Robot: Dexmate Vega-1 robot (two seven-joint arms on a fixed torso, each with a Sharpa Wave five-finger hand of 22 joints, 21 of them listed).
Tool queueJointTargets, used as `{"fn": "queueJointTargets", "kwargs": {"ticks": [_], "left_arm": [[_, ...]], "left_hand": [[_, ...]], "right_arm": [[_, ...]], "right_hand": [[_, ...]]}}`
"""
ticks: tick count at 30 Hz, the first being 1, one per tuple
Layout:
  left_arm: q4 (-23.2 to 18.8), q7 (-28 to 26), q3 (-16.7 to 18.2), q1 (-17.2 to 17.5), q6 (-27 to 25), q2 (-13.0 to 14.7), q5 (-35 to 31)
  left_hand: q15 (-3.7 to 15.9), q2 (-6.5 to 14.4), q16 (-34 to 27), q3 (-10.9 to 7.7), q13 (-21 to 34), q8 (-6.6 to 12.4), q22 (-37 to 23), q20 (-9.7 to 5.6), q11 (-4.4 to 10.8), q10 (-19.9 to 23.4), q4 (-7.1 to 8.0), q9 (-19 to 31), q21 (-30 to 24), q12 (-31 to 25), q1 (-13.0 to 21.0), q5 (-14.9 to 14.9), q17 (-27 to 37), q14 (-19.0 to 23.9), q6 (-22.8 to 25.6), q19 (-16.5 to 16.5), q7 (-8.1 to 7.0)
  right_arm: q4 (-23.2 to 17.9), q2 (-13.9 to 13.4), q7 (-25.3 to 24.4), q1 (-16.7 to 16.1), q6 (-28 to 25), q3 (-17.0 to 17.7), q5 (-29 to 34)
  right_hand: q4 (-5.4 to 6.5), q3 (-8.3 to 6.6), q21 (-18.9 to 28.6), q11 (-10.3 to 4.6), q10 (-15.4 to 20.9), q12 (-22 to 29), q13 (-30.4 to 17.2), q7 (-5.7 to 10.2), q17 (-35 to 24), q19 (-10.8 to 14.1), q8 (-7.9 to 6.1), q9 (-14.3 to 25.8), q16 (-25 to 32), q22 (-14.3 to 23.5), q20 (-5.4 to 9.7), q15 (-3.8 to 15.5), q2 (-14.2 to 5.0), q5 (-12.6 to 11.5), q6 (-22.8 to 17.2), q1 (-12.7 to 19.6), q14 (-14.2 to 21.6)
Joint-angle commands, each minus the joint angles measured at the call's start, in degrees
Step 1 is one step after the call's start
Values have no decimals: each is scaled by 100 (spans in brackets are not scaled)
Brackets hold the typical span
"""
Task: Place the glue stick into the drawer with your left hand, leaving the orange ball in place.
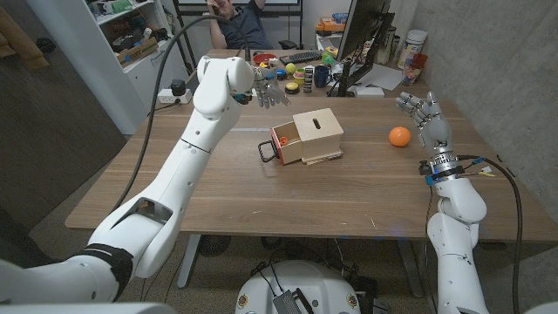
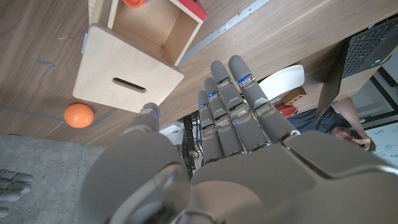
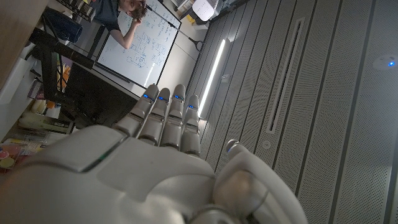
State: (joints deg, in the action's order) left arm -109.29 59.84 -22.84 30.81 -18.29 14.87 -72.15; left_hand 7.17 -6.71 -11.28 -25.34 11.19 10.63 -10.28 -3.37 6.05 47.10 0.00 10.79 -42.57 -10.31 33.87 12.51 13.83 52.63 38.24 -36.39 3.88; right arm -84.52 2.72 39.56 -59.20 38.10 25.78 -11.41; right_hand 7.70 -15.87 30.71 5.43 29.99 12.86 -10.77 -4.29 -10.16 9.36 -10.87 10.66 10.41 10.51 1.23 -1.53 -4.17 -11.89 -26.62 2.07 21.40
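Note:
A pale wooden box [image 1: 316, 131] stands mid-table, its drawer [image 1: 283, 142] pulled out toward my left, with a red front and a black handle [image 1: 265, 151]. In the left wrist view the drawer [image 2: 155, 28] is open, and an orange-red thing [image 2: 134, 2] shows at its inner edge; I cannot tell whether it is the glue stick. The orange ball [image 1: 399, 137] [image 2: 79, 115] lies on the table right of the box. My left hand [image 1: 270, 92] [image 2: 239, 115] hovers behind the box, fingers stretched, holding nothing. My right hand [image 1: 425, 115] [image 3: 165, 121] is raised behind the ball, fingers apart, empty.
Along the table's far edge stand a monitor [image 1: 362, 39], a keyboard [image 1: 301, 58], a dark mug [image 1: 321, 77] and small coloured items. A power strip [image 1: 174, 92] with a cable lies at the far left. A person [image 1: 240, 22] sits behind the table.

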Motion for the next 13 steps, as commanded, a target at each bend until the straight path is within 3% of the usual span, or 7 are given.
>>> {"fn": "queueJointTargets", "kwargs": {"ticks": [1,13], "left_arm": [[-320,-247,181,234,69,-55,-189],[-522,-455,316,424,78,-143,-367]], "left_hand": [[383,-89,-32,50,6,3,-7,-24,3,-29,4,11,8,-15,-18,31,10,-49,-24,24,15],[314,-245,14,220,8,-16,-6,49,-88,-240,44,14,109,4,-182,50,-41,-310,-228,179,35]], "right_arm": [[33,12,-26,-1,26,-37,28],[35,11,-86,-3,-16,-64,111]], "right_hand": [[9,38,-17,-4,18,-1,-25,20,-9,11,-34,20,34,16,34,8,54,-20,-5,-1,35],[9,50,-33,-46,10,-6,-24,25,-9,12,-34,20,32,16,37,8,57,-22,-8,-3,32]]}}
